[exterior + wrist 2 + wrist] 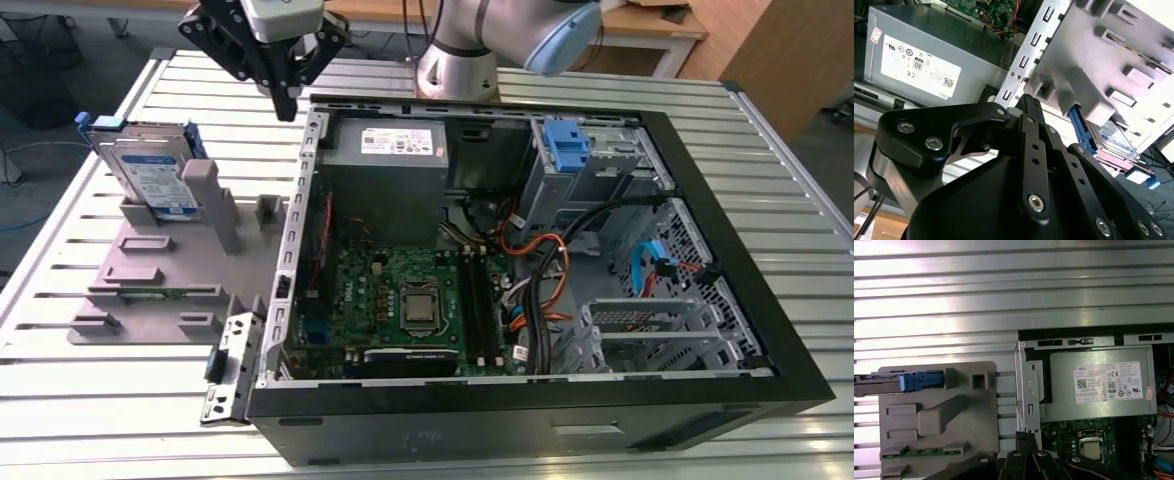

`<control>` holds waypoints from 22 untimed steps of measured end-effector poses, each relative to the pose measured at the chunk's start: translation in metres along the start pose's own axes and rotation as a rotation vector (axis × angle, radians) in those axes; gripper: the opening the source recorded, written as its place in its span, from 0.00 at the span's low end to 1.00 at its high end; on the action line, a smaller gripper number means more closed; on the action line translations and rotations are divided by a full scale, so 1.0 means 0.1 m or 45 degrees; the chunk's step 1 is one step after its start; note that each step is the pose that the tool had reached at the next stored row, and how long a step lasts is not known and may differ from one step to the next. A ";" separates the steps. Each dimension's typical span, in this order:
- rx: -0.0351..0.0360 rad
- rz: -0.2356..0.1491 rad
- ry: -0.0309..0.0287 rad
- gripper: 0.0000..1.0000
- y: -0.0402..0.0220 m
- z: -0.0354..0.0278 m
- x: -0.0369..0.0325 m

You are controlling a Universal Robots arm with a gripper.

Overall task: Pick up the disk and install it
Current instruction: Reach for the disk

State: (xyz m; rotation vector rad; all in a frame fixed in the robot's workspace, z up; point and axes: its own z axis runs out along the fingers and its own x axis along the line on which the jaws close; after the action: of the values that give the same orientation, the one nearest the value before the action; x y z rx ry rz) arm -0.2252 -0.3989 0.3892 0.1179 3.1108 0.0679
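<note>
In the exterior view, the disk (150,170) stands on its edge in a grey holder (160,250). The holder sits on the worktop (107,400), on the exterior view's left, just beside the open computer case (534,420). The gripper (286,105) hangs in the air at the far side, above the gap between the holder and the case. Its fingers look pressed together and they hold nothing. It is well apart from the disk. Inside the case I see a grey power box (387,150), a green board (400,290) and a blue bracket (567,150) in the far right corner. So I think the job has hardly begun: the disk is not picked up and not in the case yet.

In the second wrist view, the gripper (1029,105) is seen from close up, and its black fingers meet at the tip with nothing between them. The power box (919,65) is on one side of it and the holder (1094,60) with the disk (1114,137) is on the other. This view shows the shut tip best.

In the first wrist view, I look straight down. The gripper tip (1026,437) is over the case's edge, near the power box (1099,385). The disk (879,385) shows as a thin strip with a blue rail, well apart from the gripper. This view shows that gap best, but not the disk's label, which the exterior view shows.
</note>
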 end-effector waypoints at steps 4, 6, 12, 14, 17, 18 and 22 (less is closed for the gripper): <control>0.0001 0.000 0.0001 0.11 -0.008 0.004 0.101; 0.0000 0.000 0.0000 0.11 -0.012 0.008 0.172; 0.0001 0.000 0.0000 0.11 -0.018 0.021 0.430; 0.0000 0.000 -0.0001 0.11 -0.020 0.026 0.500; 0.0001 0.000 0.0000 0.11 -0.022 0.033 0.615; -0.0001 0.000 -0.0001 0.11 -0.023 0.036 0.658; 0.0001 0.000 0.0001 0.11 -0.022 0.043 0.813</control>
State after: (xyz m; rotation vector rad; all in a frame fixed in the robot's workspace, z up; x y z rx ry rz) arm -0.3062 -0.3948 0.3828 0.1179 3.1109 0.0678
